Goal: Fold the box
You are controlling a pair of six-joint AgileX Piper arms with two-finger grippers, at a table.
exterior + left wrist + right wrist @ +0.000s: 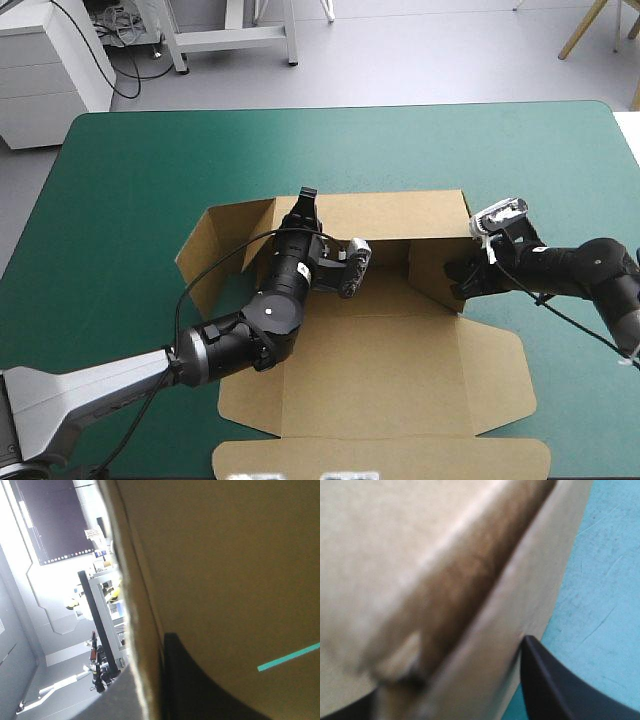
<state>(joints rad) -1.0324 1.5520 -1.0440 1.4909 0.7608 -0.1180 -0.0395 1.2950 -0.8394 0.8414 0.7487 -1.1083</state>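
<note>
A flat-cut brown cardboard box [400, 370] lies mid-bench on the teal-green-covered bench [120, 180], its far wall [400, 214] raised. The left claw [308, 197] pinches that wall's edge, while the right claw [461, 277] stands open astride the right wall [436, 268]. The board looks light and stiff, best gripped at its edges.

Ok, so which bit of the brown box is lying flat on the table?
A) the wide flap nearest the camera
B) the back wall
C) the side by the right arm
A: the wide flap lies flat on the teal-green table, while the back wall and the right side stand up.
</note>
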